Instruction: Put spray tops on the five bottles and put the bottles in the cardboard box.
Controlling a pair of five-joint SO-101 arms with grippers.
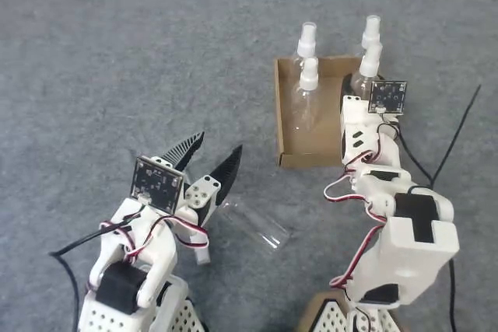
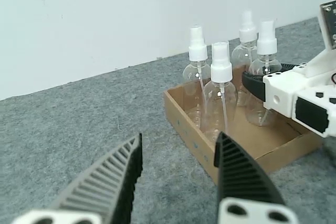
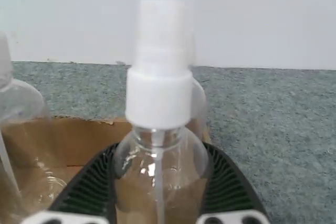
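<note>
Right gripper [image 3: 160, 195] is clenched around the belly of a clear plastic bottle with a white spray top [image 3: 160, 150], one black ribbed finger on each side. That bottle is upright inside the shallow brown cardboard box [image 1: 311, 159], near its far right corner, just beside three other clear spray-topped bottles [image 2: 218, 98] that stand in the box. Its base looks to be on the box floor, though I cannot be sure.

If the base is not seated, letting go could tip the bottle into its neighbours and knock several over. Pulling back with the fingers too little spread could also drag it or catch the bottle next to it.

Left gripper [image 1: 219, 143] is partly open and holds nothing. It hangs over the grey felt table cover [image 1: 117, 75], with the fifth clear bottle [image 1: 253, 225] lying on its side just beside it. Round and lying flat, that bottle could roll away from a poorly centred pinch.
</note>
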